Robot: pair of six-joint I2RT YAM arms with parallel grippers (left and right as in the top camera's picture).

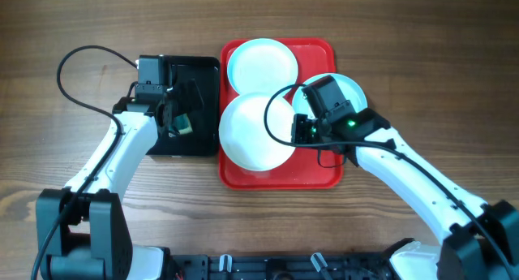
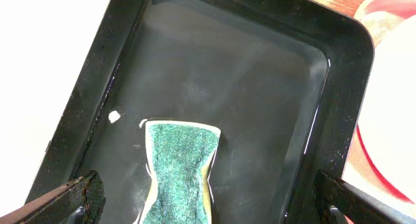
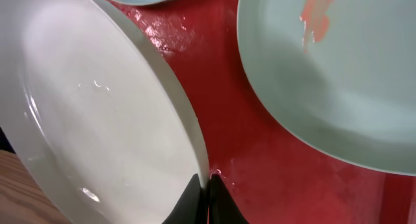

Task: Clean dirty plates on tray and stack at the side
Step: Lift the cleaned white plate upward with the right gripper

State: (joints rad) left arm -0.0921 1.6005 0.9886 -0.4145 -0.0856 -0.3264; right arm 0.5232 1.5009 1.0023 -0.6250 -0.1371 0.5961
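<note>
Wiping step judged barely begun; calls next for closing on the sponge and carrying it to the raised plate. Wood-grain surface [image 1: 405, 53]; wet, glossy red tray [image 1: 324, 178], raised rim, bearing three smooth round plates; black tray [image 2: 97, 74] of shallow water; front white plate [image 1: 255, 134] tilted up, rim pinched in right gripper [image 3: 207, 188] jaws; aqua plate [image 3: 325, 74] orange-smeared; coarse green sponge [image 2: 182, 165] between spread left gripper [image 2: 209, 201] jaws.

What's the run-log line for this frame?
left gripper: open, above green sponge in black tray | right gripper: shut on white plate rim, over red tray | aqua plate: orange smear
</note>
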